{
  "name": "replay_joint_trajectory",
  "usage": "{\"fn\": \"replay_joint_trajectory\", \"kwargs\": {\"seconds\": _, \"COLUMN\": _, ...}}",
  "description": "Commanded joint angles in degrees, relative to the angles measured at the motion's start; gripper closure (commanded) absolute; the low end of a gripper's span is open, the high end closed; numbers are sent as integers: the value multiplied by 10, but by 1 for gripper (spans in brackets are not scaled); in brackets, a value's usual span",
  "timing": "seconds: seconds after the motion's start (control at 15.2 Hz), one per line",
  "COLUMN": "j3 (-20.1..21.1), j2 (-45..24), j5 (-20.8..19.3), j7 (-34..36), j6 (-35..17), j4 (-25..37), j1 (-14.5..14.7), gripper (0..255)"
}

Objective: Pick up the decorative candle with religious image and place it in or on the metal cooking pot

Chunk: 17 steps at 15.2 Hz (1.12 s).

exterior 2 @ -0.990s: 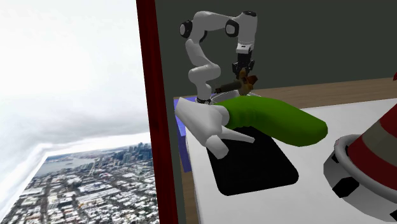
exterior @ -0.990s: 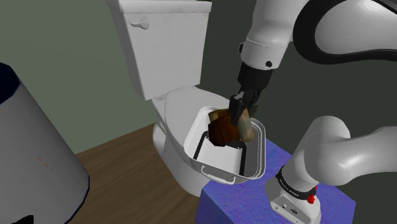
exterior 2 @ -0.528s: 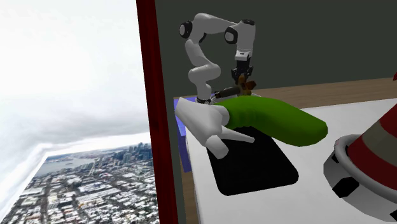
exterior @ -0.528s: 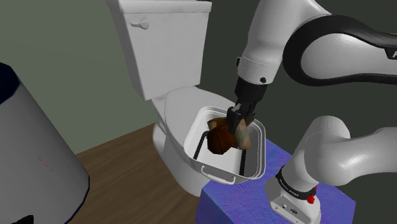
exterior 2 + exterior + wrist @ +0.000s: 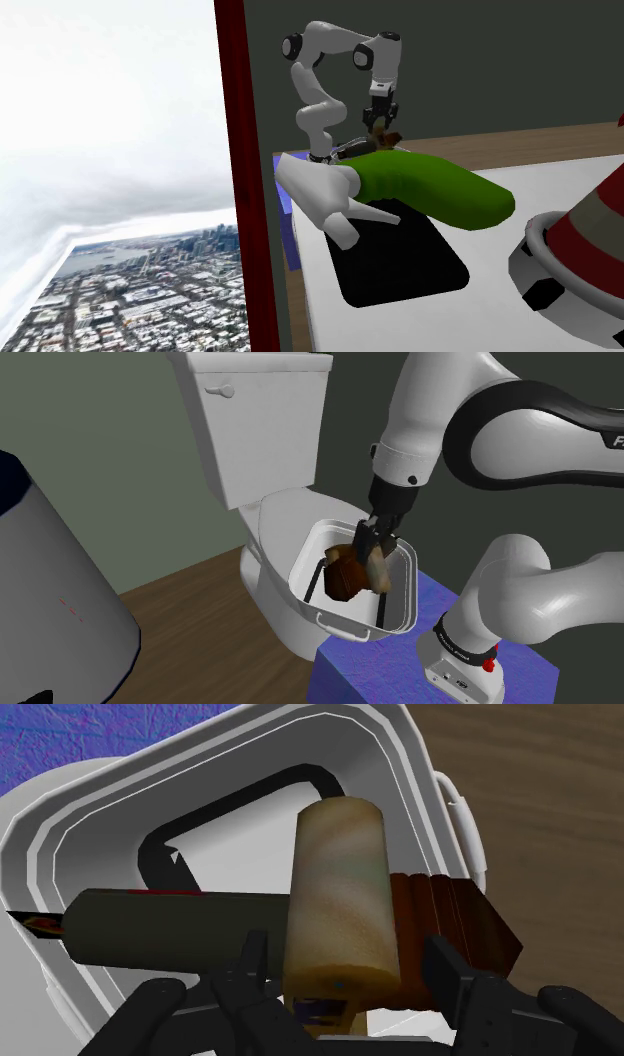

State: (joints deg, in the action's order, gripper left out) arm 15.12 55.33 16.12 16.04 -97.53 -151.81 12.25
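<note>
Lowered slightly since half a second earlier, the brown-and-cream cylindrical candle (image 5: 348,574) was seen tilted inside the white rounded-square pot (image 5: 345,624) on the toilet lid (image 5: 380,672), let go by the black gripper (image 5: 374,544). From the second exterior view, the gripper (image 5: 381,118) was found just above the candle (image 5: 386,133). At the wrist, the candle (image 5: 340,894) was between the open fingers (image 5: 450,969), with the pot's white rim (image 5: 40,854) seen beyond it.

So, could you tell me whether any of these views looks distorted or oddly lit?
Second exterior view: the city backdrop bends and stretches under a washed-out white sky. Shoulder view: dim, even light, with no hard shadows around the pot. Wrist view: the candle looms large close to the camera, flatly lit, with no glare.
</note>
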Motion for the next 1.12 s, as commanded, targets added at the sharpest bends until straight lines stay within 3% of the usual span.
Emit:
{"fn": "replay_joint_trajectory", "kwargs": {"seconds": 0.0, "j3": 0, "j2": 0, "j5": 0, "j7": 0, "j6": 0, "j4": 0, "j1": 0, "gripper": 0}}
{"fn": "replay_joint_trajectory", "kwargs": {"seconds": 0.26, "j3": 0, "j2": 0, "j5": 0, "j7": 0, "j6": 0, "j4": 0, "j1": 0, "gripper": 0}}
{"fn": "replay_joint_trajectory", "kwargs": {"seconds": 0.53, "j3": -17, "j2": -12, "j5": -17, "j7": 3, "j6": 65, "j4": 77, "j1": -8, "gripper": 0}}
{"fn": "replay_joint_trajectory", "kwargs": {"seconds": 1.06, "j3": -17, "j2": -12, "j5": -17, "j7": 3, "j6": 65, "j4": 77, "j1": -8, "gripper": 0}}
